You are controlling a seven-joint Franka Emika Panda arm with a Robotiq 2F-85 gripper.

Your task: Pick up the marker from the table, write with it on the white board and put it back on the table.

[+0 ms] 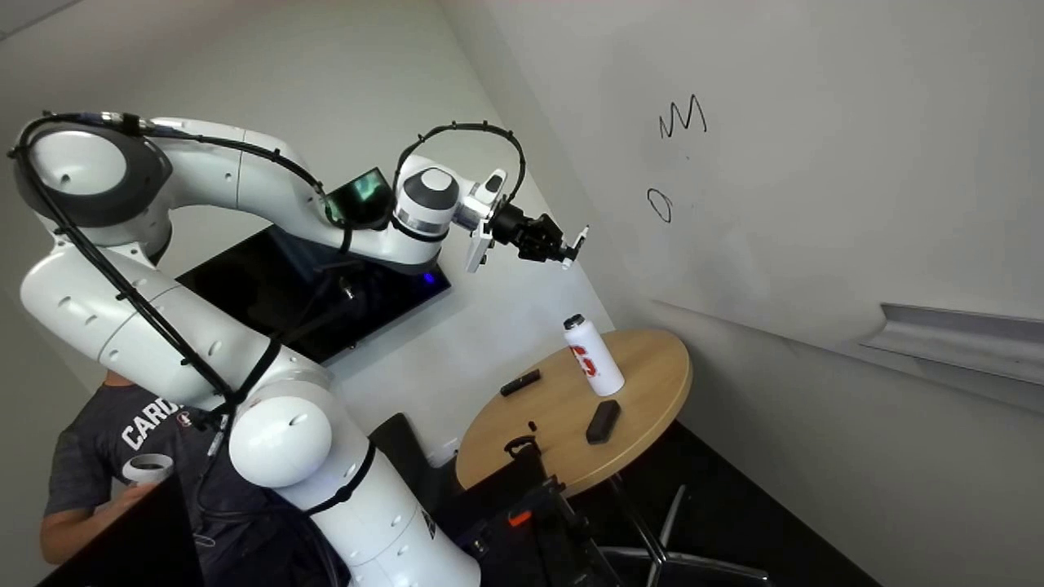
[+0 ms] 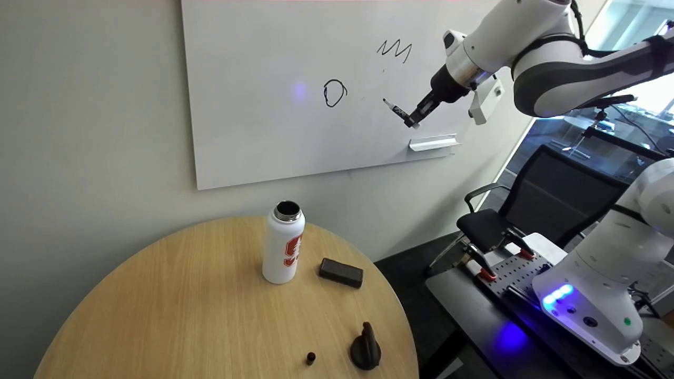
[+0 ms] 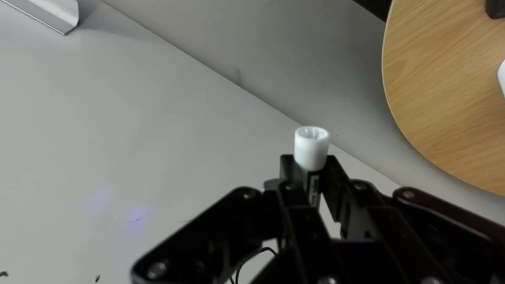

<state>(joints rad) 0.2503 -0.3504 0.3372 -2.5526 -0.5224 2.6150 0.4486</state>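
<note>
My gripper point(image 1: 569, 252) is shut on the marker point(image 2: 398, 111) and holds it up in the air, tilted, in front of the white board point(image 2: 253, 121). The marker is black and white with a dark tip, which looks uncapped; the tip seems apart from the board. In the wrist view the marker's white rear end point(image 3: 311, 148) sticks out between the fingertips point(image 3: 309, 167). The board bears a dark zigzag point(image 2: 395, 50) and an oval point(image 2: 335, 93); both also show in an exterior view point(image 1: 683, 116). The round wooden table point(image 2: 174, 305) stands below the board.
On the table stand a white bottle with a red logo point(image 2: 283, 245), a dark block point(image 2: 340, 272), a black lid-like object point(image 2: 365, 349) and a small dark cap point(image 2: 310, 358). A grey ledge point(image 2: 434, 142) sticks out from the board. A chair point(image 2: 553, 195) stands behind the robot base.
</note>
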